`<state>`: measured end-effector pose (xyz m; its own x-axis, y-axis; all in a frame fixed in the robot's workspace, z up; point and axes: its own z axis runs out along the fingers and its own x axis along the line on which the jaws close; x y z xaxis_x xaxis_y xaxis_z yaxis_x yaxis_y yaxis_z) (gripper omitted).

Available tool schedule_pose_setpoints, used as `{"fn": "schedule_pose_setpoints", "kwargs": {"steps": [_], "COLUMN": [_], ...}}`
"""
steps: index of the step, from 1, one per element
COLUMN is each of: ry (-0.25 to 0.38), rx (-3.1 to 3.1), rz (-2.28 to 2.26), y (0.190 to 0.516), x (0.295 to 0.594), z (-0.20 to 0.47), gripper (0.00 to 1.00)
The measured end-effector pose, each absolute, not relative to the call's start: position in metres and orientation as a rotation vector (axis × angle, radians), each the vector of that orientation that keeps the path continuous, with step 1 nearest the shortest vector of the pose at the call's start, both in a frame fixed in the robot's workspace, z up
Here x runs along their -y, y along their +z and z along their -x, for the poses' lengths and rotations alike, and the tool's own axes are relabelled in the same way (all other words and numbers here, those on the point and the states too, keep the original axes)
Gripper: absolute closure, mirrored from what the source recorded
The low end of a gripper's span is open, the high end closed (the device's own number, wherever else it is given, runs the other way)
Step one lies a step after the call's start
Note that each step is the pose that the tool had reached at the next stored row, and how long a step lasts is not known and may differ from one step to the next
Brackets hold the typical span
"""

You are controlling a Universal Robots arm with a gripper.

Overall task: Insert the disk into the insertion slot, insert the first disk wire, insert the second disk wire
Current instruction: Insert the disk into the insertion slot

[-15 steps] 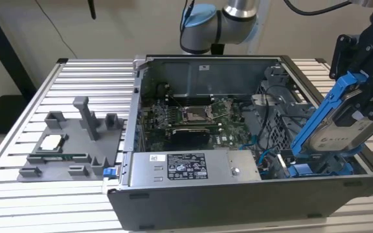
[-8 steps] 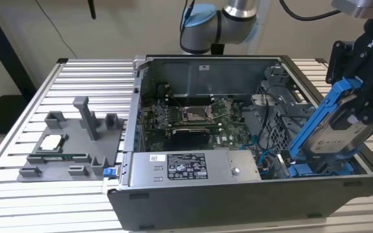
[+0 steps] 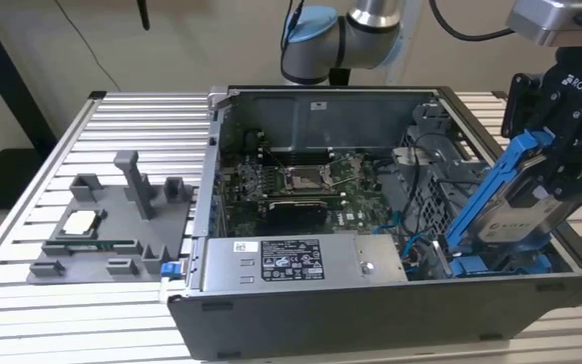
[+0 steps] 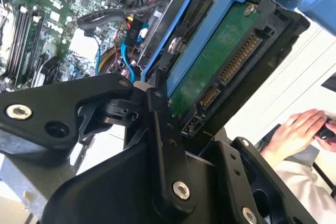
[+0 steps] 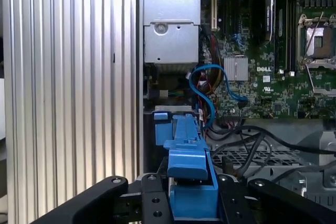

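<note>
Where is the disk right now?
The disk is held tilted in the claw at the exterior view's right, over the computer case, right of the silver box.

arm (image 3: 344, 34): came in from the top of the exterior view, joint bent | wrist: hung high at the exterior view's right | gripper (image 3: 557, 168): aimed downward, slightly tilted | fingers (image 5: 155, 203): clamped from both sides on the disk (image 3: 511, 208), gripped aslant

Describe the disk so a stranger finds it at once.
Find the open computer case. At its end on the exterior view's right, the tool holds the disk tilted. Its bright blue frame sets it apart from the silver box.
</note>
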<state>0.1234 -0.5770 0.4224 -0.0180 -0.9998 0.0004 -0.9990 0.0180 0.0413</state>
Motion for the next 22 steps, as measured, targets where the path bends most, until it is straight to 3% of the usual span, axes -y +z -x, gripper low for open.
{"fn": "schedule_pose_setpoints", "kwargs": {"steps": [22], "ry": [-0.046], "rx": [2.22], "rz": [-2.181], "y": [0.392], "x": [0.572], "z": [-0.123], "gripper": [0.67]}}
